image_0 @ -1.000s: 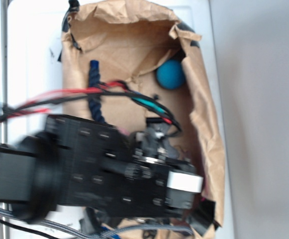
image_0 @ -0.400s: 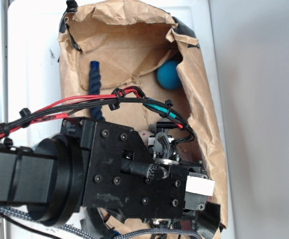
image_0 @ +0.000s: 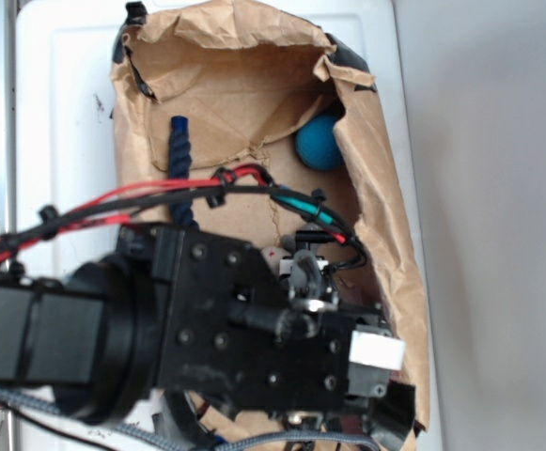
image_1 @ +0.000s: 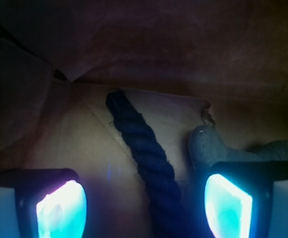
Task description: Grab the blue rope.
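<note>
Wrist view: gripper [image_1: 144, 203] jaws spread wide, nothing pinched. Two lit pads at the bottom edge, the left pad [image_1: 62, 208] glowing cyan with a pink tint, the right pad [image_1: 228, 206] plain cyan. One blue rope [image_1: 146, 158], dark navy and thick-twisted, runs from the upper middle down to the bottom edge, passing between the pads. It touches neither pad, sitting a bit nearer the right one. It lies on the brown paper floor [image_1: 84, 144] of the enclosure. One grey plush toy [image_1: 210, 146] lies just right of the rope, partly hidden behind the right pad housing; cannot tell whether it touches the rope.

Exterior view: one black arm [image_0: 207, 319] fills the lower half, blurred, reaching in from the left over a tub lined with crumpled brown paper [image_0: 244, 85]. Gripper itself is hidden under the wrist block here. Rope shows as a short upright stretch at the left side of the paper lining, with one brighter blue capped end [image_0: 178, 122] at the top; the lower part disappears under the arm. One cable bundle [image_0: 160, 195], red and black wires, crosses over the rope. One round teal-blue ball [image_0: 319, 143] sits at the right wall of the lining, well apart from the rope. White surface [image_0: 56, 94] around the tub.
</note>
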`<state>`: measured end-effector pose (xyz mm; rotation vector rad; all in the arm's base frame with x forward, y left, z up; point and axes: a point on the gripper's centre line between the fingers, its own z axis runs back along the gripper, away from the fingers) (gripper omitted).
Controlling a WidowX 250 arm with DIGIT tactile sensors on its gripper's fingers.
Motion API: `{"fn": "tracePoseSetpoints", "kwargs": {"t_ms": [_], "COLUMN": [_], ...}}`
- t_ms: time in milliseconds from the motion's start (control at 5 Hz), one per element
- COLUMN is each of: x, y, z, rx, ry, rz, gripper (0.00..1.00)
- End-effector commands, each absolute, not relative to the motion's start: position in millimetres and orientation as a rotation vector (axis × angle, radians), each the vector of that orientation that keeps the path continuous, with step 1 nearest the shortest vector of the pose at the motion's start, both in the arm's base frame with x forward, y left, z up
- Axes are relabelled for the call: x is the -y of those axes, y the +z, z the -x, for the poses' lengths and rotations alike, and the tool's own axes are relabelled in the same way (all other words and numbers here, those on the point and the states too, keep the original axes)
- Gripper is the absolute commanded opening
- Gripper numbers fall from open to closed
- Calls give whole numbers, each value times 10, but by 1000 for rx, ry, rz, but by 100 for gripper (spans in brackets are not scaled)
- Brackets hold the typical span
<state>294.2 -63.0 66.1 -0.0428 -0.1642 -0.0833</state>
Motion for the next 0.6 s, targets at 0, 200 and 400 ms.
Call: {"fn": "tracePoseSetpoints", "kwargs": {"t_ms": [0, 200, 400], "x": [513, 431, 457], "y": [883, 998, 961], "z": [-3362, -3410, -3269], "rx": [168, 170, 206], "ry": [-292, -358, -392], "rz": [166, 199, 180], "gripper": [100, 100, 100]}}
